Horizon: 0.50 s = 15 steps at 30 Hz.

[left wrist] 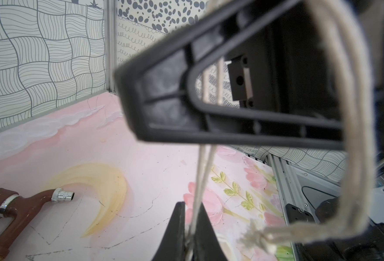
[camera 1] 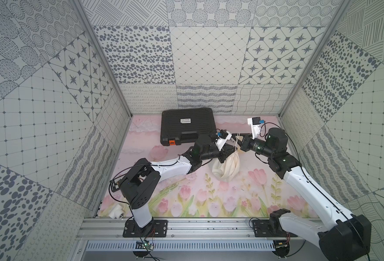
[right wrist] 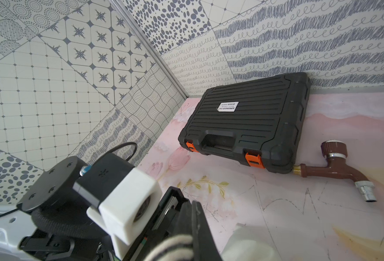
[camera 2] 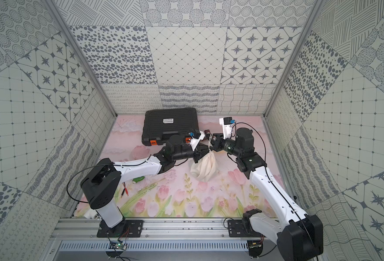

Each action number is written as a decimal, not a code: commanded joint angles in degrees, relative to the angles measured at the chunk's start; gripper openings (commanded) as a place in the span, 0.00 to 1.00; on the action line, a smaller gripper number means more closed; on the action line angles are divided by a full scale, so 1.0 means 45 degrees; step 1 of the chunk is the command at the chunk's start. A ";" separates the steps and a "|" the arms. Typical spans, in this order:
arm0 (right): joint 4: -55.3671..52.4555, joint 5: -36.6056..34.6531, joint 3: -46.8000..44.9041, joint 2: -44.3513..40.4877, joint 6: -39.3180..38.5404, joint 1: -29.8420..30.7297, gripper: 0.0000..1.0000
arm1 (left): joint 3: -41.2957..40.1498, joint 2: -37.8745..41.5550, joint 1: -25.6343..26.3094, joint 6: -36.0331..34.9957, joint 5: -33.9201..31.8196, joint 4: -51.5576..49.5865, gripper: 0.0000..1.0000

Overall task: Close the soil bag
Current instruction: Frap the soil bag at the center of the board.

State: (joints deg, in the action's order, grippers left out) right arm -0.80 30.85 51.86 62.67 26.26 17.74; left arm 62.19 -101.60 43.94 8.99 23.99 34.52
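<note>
The soil bag (camera 1: 226,168) (camera 2: 204,168), a cream cloth pouch, lies mid-table with its mouth gathered tight. Thin pale cords (camera 1: 238,138) (camera 2: 210,138) rise from the mouth. My left gripper (camera 1: 230,149) (camera 2: 203,151) sits right at the neck; in the left wrist view its jaws (left wrist: 192,208) pinch a cord (left wrist: 203,171) between them. My right gripper (camera 1: 240,136) (camera 2: 213,137) is just beyond, shut (right wrist: 194,203) on the cords (right wrist: 170,246). A looped cord with a frayed knot (left wrist: 254,235) hangs round the right gripper's finger (left wrist: 186,108). The bag shows as a white blur (right wrist: 247,246).
A black ribbed case (camera 1: 187,126) (right wrist: 247,122) with orange latches lies at the back, close behind the left arm. A brown tap (right wrist: 335,171) (left wrist: 17,210) lies next to it. A white part (camera 1: 116,211) sits at the front left corner, a green object (camera 2: 137,180) under the left arm.
</note>
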 commanded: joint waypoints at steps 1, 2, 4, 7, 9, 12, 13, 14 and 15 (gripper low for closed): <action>0.5986 -0.0233 0.1017 -0.1323 -0.0078 -0.0271 0.00 | -0.0422 -0.0656 0.0298 0.0374 0.0285 -0.7526 0.11; 0.6038 -0.0244 0.1016 -0.1312 -0.0075 -0.0314 0.00 | -0.0432 -0.0712 0.0294 0.0351 0.0291 -0.7751 0.12; 0.6123 -0.0235 0.1016 -0.1336 -0.0010 -0.0408 0.00 | -0.0428 -0.0778 0.0290 0.0347 0.0372 -0.8163 0.12; 0.6248 -0.0213 0.1081 -0.1349 0.0024 -0.0566 0.00 | -0.0478 -0.0793 0.0345 0.0232 0.0347 -0.8820 0.14; 0.6251 -0.0215 0.1165 -0.1372 0.0043 -0.0668 0.00 | -0.0454 -0.0837 0.0390 0.0094 0.0185 -0.9303 0.14; 0.6443 -0.0225 0.1304 -0.1370 0.0111 -0.0790 0.00 | -0.0404 -0.0955 0.0410 0.0026 0.0094 -0.9654 0.15; 0.6476 -0.0234 0.1367 -0.1340 0.0130 -0.0823 0.00 | -0.0430 -0.0988 0.0415 0.0015 0.0040 -0.9690 0.15; 0.6526 -0.0235 0.1411 -0.1341 0.0139 -0.0852 0.00 | -0.0416 -0.1002 0.0411 0.0013 -0.0065 -0.9731 0.15; 0.6562 -0.0218 0.1451 -0.1319 0.0158 -0.0872 0.00 | -0.0422 -0.0994 0.0411 0.0013 -0.0151 -0.9738 0.15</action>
State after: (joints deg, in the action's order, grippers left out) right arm -3.64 30.59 51.59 62.57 26.37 15.33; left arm 62.50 -103.26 44.60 9.78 23.29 32.49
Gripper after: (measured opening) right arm 0.047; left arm 0.150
